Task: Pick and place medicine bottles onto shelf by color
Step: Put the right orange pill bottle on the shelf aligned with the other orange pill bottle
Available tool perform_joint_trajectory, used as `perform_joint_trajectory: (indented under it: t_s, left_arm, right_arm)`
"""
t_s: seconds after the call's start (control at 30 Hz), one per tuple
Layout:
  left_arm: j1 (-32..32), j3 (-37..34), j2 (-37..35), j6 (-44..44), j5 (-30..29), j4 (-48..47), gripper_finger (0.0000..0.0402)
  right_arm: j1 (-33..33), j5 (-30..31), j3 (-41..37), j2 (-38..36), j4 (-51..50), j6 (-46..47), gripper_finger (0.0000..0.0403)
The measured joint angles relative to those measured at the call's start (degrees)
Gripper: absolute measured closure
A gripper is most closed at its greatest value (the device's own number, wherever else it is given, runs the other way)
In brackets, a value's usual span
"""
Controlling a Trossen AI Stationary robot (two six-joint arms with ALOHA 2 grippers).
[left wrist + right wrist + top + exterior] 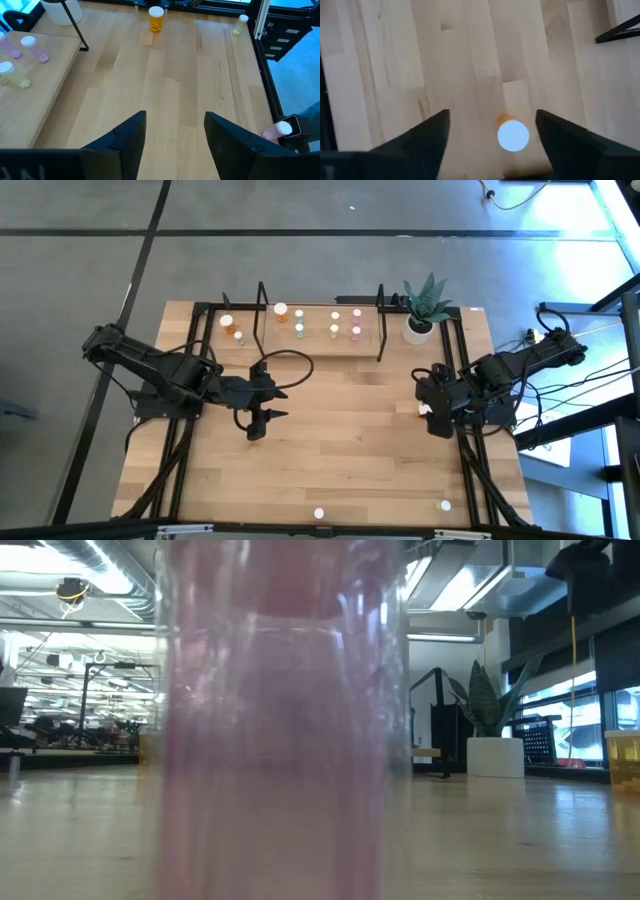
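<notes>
High view: we are seeing the right gripper [430, 412] sitting near the table's [340, 450] right edge, over an orange bottle [423, 409]. The left gripper [262, 418] is hanging mid-table, left of centre, holding nothing. The shelf [320, 330] is carrying several bottles along the far side; two more are standing at the near edge. Bare board is lying between the arms.

Low view: a pink bottle [285, 720] is filling the frame; a plant pot [495, 755] is showing behind.

Left wrist view: the fingers [125, 140] are standing partly apart over bare wood.

Right wrist view: the fingers [427, 132] are spread wide, the orange bottle's cap [513, 135] lying between them, touching neither.
</notes>
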Motion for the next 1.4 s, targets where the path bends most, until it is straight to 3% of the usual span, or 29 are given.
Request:
perform_joint_trajectory:
  t_s: [0.17, 0.4, 0.9, 1.4]
  left_arm:
    - [0.0, 0.0, 0.0, 0.0, 0.0, 0.0, 0.0208]
    - [0.0, 0.0, 0.0, 0.0, 0.0, 0.0, 0.0208]
    - [0.0, 0.0, 0.0, 0.0, 0.0, 0.0, 0.0208]
    - [0.0, 0.0, 0.0, 0.0, 0.0, 0.0, 0.0208]
  right_arm:
    - [0.0, -0.3, 0.0, 0.0, 0.0, 0.1, 0.006]
    - [1.1, -3.1, -0.8, -0.2, -3.1, 1.2, 0.0056]
    - [0.8, -3.7, -17.7, -4.8, 5.2, 2.8, 0.0056]
    - [-8.2, -4.2, -27.4, -4.8, 13.0, 2.6, 0.0056]
